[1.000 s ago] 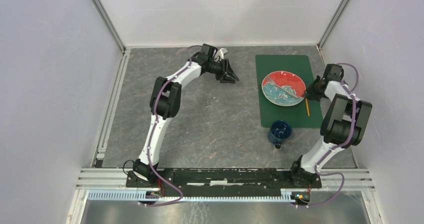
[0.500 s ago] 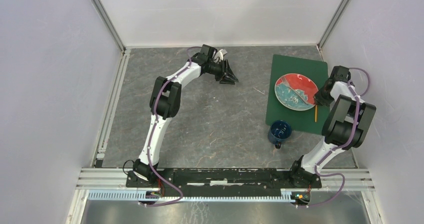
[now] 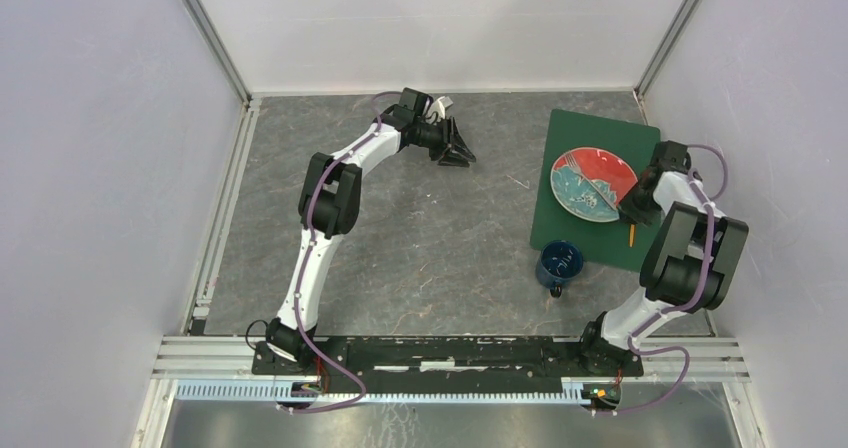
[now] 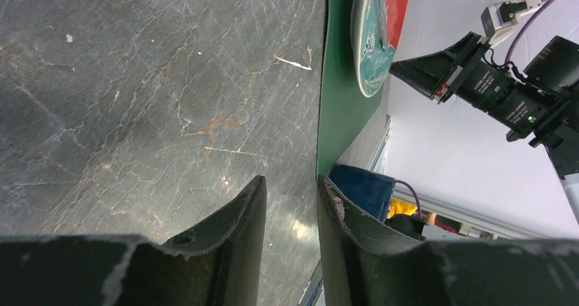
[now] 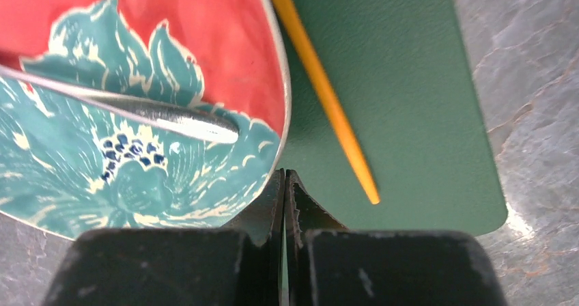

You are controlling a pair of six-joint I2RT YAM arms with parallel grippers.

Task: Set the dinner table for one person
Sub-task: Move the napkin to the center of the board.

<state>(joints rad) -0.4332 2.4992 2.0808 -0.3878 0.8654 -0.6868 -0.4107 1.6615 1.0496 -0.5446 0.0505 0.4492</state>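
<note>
The dinner table [image 3: 430,238] is a dark grey veined top. On its right side a green placemat [image 3: 560,223] lies askew, carrying a red and teal plate [image 3: 593,183] with a silver utensil [image 5: 136,111] in it. An orange stick [image 3: 632,234] lies on the mat beside the plate. My right gripper [image 3: 630,211] is shut, holding nothing, its tips [image 5: 284,177] down on the mat at the plate's rim [image 5: 276,125]. My left gripper [image 3: 468,158] hovers open and empty over bare table at the back middle [image 4: 290,183].
A blue mug [image 3: 558,263] stands on the table at the mat's near-left corner, also seen behind my left fingers [image 4: 365,190]. White walls and metal rails enclose the table on three sides; the mat's right edge lies close to the right wall.
The placemat, with plate and orange stick on it, has slid right and turned askew, my shut right gripper moving with it. The left arm has stayed still.
</note>
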